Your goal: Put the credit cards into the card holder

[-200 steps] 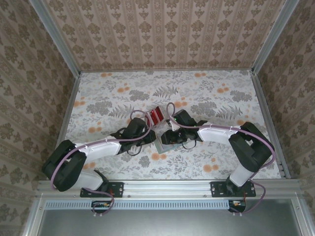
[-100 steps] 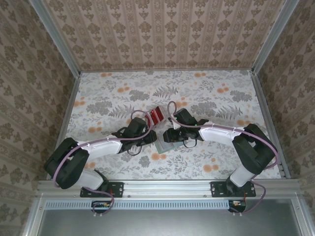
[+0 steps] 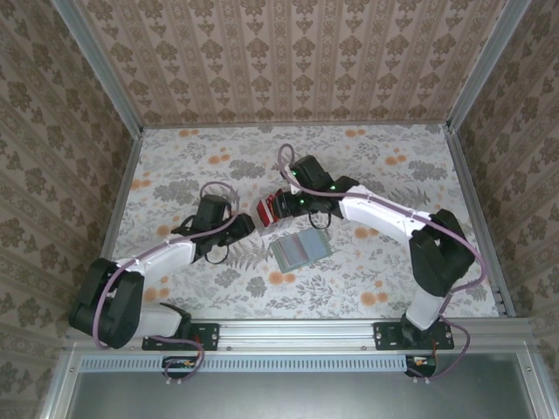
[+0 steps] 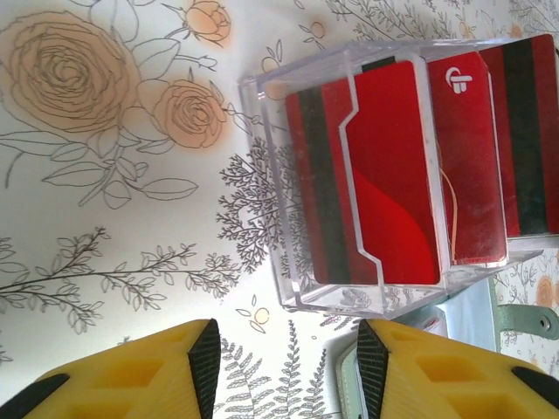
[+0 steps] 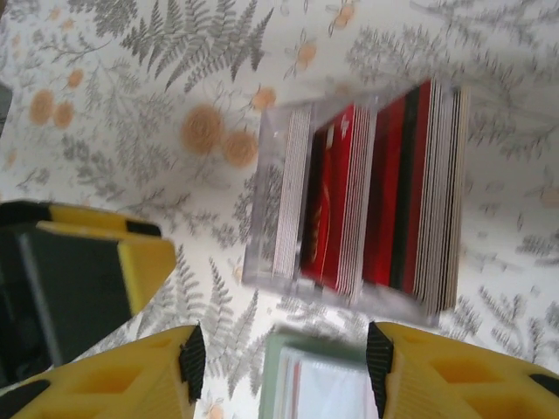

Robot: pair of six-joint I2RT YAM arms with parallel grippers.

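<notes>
Two arms and two grippers are counted, with one card holder and one clear box of cards.

Left gripper [image 4: 288, 353]: jaws are seen parted about halfway and nothing is held. It is placed just to the left of the clear box [image 4: 384, 175], above bare table [image 3: 393, 175].

Credit cards [image 4: 384, 201]: all are kept on edge inside the box. Three red faces can be made out in the left wrist view. In the right wrist view three dense packs are seen, and their card count cannot be read.

Right gripper [image 5: 286, 362]: it is positioned over the box with the fingers spread to either side, and nothing is gripped.

Card holder [image 3: 300, 250]: one, laid flat with the pale sleeves up. It is found just beside the box on the side toward the arm bases, and neither gripper is touching it.
</notes>
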